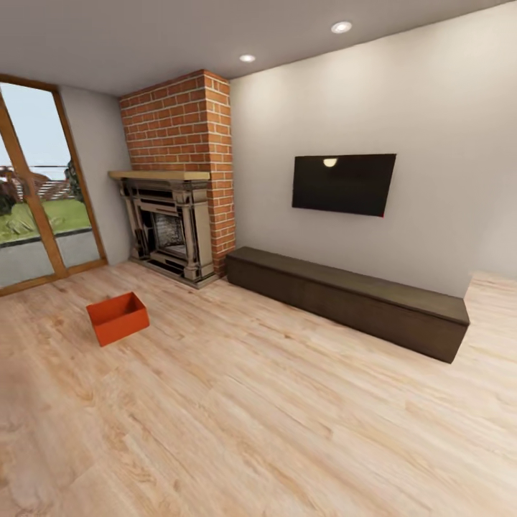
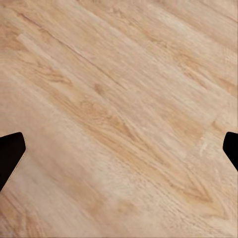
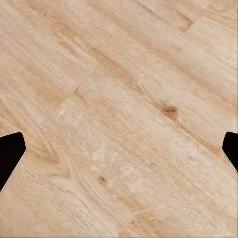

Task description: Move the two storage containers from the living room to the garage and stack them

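Red-orange storage container (image 1: pixel 118 317) sits on wood-plank floor (image 1: pixel 287 431) near fireplace (image 1: pixel 171 228); I see left fingers (image 2: pixel 11 156) and right fingers (image 3: pixel 11 156) wide, empty.

You have one storage container (image 1: pixel 118 317) on the wood floor (image 1: pixel 273 416), one fireplace (image 1: pixel 169 230), one wall television (image 1: pixel 343 184), one low cabinet (image 1: pixel 348 298), two ceiling lights (image 1: pixel 341 27).

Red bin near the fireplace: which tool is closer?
Left, probably. The bin sits on the head view's left, the left arm's side. The left tool and right tool hang open over wood floor, apart from it.
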Controlling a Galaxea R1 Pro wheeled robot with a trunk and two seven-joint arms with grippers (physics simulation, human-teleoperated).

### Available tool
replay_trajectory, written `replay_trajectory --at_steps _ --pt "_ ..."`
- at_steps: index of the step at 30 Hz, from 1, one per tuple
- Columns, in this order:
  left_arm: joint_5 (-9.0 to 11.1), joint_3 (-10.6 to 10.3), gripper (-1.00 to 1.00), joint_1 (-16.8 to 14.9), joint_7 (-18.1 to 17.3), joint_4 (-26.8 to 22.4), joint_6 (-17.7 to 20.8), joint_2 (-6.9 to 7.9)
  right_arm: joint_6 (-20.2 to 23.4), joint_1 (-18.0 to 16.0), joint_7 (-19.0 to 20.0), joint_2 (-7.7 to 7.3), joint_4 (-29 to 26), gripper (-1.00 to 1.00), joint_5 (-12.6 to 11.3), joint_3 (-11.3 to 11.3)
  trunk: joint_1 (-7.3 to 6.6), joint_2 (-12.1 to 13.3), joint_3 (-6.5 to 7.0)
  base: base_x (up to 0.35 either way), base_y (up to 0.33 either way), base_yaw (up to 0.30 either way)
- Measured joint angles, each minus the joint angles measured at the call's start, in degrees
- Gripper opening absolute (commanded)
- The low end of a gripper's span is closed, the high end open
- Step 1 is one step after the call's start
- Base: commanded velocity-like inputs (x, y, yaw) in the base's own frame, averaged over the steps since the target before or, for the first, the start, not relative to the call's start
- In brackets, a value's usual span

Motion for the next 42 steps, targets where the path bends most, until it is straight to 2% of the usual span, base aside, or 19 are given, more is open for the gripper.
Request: replay_trajectory --at_steps 7,26,42 --pt "0.0 0.0 1.0 0.0 0.0 0.0 0.0 0.0 0.0 0.0 0.0 -0.02 0.0 1.0 0.0 0.0 0.0 0.0 0.0 0.343 0.0 0.246" --pt "0.0 0.0 1.0 0.0 0.0 0.0 0.0 0.0 0.0 0.0 0.0 -0.03 0.0 1.0 0.0 0.0 0.0 0.0 0.0 0.343 0.0 0.031" --pt "0.0 0.0 1.0 0.0 0.0 0.0 0.0 0.0 0.0 0.0 0.0 -0.02 0.0 1.0 0.0 0.0 0.0 0.0 0.0 0.343 0.0 0.261"
